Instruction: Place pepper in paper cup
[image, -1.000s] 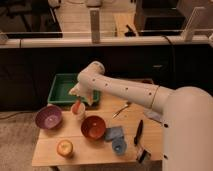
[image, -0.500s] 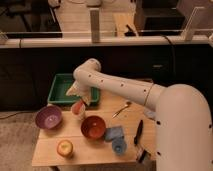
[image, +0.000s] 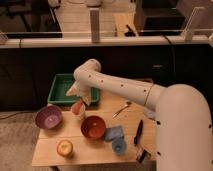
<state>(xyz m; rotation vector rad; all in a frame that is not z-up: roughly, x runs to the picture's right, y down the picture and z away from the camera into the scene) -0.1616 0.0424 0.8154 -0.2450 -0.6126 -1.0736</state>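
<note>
- The pepper (image: 76, 105) shows as an orange-red sliver right at the mouth of the paper cup (image: 79, 111), tip pointing down into it.
- The cup stands upright on the table (image: 90, 154), just in front of the green tray (image: 64, 89).
- The gripper (image: 80, 98) sits directly above the cup and right on top of the pepper. It is wide open and does not grip the pepper.
- The arm (image: 125, 87) arches in from the right, over the tray's near corner.
- On the left, a purple bowl (image: 48, 117) is near the cup. On the right, an orange-red bowl (image: 93, 126) is just beside it.
- Along the front edge are a round yellow-red fruit (image: 64, 147), a blue cup (image: 119, 146) and a blue cloth (image: 114, 133).
- Further right, well apart from the cup, lie a spoon (image: 122, 108) and a dark tool (image: 138, 132).
</note>
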